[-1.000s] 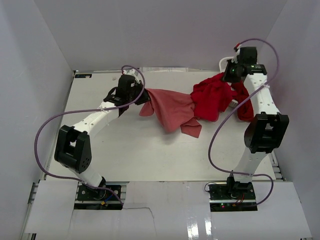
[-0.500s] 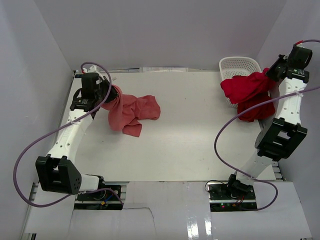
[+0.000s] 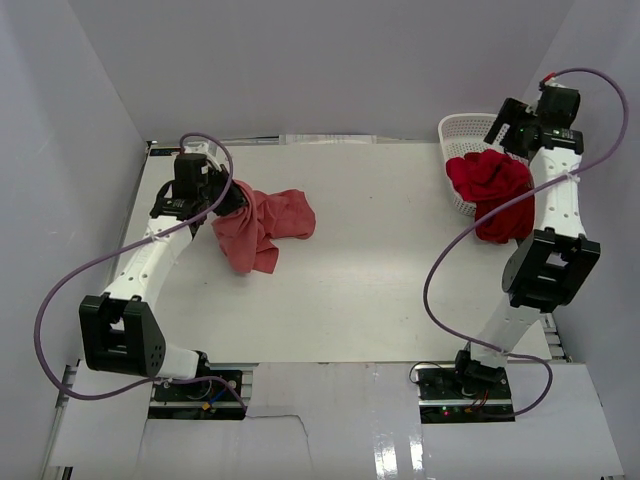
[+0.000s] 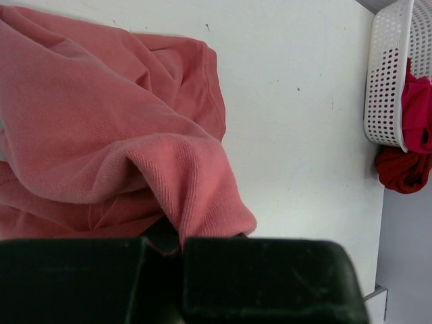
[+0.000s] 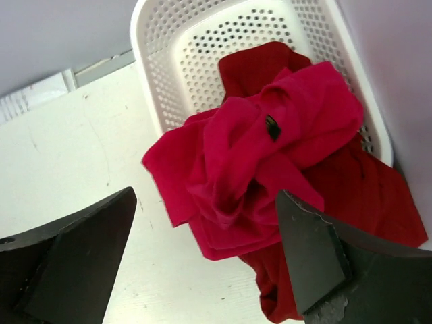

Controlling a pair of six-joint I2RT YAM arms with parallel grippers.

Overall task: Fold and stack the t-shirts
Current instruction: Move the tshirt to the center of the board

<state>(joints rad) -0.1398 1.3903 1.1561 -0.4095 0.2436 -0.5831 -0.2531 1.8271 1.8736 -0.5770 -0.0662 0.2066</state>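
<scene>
The left fingers [image 4: 236, 277] are pinching shut on a fold of the salmon t-shirt [image 4: 101, 121]. The rest of that shirt is lying crumpled on the tabletop [image 3: 380, 260], spreading ahead of the fingertips and off to their left in the wrist view. It is bunched, so no clear long axis is showing. From above it is trailing away from the fingers toward the middle of the tabletop.

The right fingers [image 5: 81, 250] are standing wide and holding nothing. They are hovering over the white basket [image 5: 158, 74]. The crimson t-shirt [image 5: 270, 142] is heaped directly below and between them, spilling over the basket's rim. The darker red t-shirt [image 5: 374, 202] is lying under it, partly in the basket and partly hanging outside, toward the right finger.

The left arm is plainly the nearer one to the salmon shirt, with the right arm well apart from it. Spreading the shirt flat is probably coming next, and that is depending on drawing the cloth away from the pinched fold.
</scene>
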